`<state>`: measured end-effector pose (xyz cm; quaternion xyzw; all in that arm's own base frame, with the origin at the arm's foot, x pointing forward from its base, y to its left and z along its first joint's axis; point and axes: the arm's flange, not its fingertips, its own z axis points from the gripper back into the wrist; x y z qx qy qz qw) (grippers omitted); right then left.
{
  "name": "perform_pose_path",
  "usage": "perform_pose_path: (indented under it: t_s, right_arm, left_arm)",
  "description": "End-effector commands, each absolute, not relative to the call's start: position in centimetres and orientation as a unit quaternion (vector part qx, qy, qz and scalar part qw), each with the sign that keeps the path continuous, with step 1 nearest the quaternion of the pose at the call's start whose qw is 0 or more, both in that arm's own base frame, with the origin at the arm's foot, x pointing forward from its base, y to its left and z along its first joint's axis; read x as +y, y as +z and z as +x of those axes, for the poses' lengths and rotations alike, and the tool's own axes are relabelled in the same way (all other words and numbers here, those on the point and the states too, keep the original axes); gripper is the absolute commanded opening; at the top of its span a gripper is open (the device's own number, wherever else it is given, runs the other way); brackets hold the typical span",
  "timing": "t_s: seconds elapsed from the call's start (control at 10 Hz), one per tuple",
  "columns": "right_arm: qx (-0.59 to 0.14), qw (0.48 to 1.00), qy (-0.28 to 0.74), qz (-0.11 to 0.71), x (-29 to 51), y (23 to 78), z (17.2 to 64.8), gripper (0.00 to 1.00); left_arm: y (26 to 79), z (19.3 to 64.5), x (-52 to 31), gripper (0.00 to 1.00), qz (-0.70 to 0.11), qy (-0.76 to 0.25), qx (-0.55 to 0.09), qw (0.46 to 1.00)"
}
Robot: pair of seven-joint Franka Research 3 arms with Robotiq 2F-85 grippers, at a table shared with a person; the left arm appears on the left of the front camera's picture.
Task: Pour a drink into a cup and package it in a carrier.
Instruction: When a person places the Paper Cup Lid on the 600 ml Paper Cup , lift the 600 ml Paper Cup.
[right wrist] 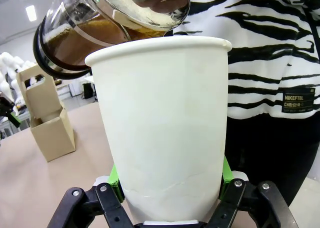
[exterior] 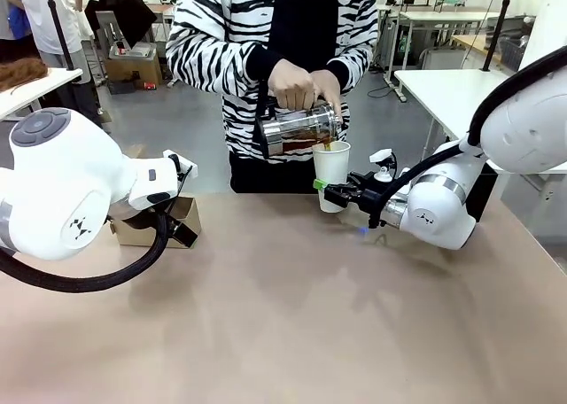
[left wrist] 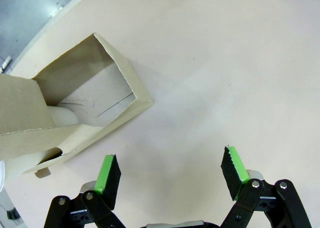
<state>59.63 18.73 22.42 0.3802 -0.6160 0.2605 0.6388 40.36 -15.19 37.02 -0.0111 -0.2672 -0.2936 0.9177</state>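
A person's hands tilt a glass pitcher (exterior: 299,129) of brown drink over a white paper cup (exterior: 332,167), and the drink runs into it. My right gripper (exterior: 330,191) is shut on the cup's lower part, holding it upright just above the table's far edge. In the right wrist view the cup (right wrist: 160,123) sits between the green pads (right wrist: 116,180), with the pitcher (right wrist: 100,23) above its rim. The brown cardboard carrier (exterior: 182,216) stands at the left. My left gripper (left wrist: 171,170) hovers open above the table beside the carrier (left wrist: 85,105), holding nothing.
The tan table (exterior: 283,315) stretches wide in front of both arms. The person in a striped top (exterior: 221,41) stands at the far edge. The bulky white left arm (exterior: 62,182) hides part of the carrier.
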Motion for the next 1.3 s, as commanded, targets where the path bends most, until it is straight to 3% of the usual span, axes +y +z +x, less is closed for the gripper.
perform_pose_path:
  t_s: [0.0, 1.2]
  right_arm:
    - [-0.620, 0.638, 0.257, 0.378, 18.87, 22.77, 59.30, 0.80]
    - [-0.620, 0.638, 0.257, 0.378, 18.87, 22.77, 59.30, 0.80]
  left_arm:
    - [37.05, 40.34, -15.19, 1.00, -0.012, -0.294, -0.268, 0.918]
    - [37.05, 40.34, -15.19, 1.00, -0.012, -0.294, -0.268, 0.918]
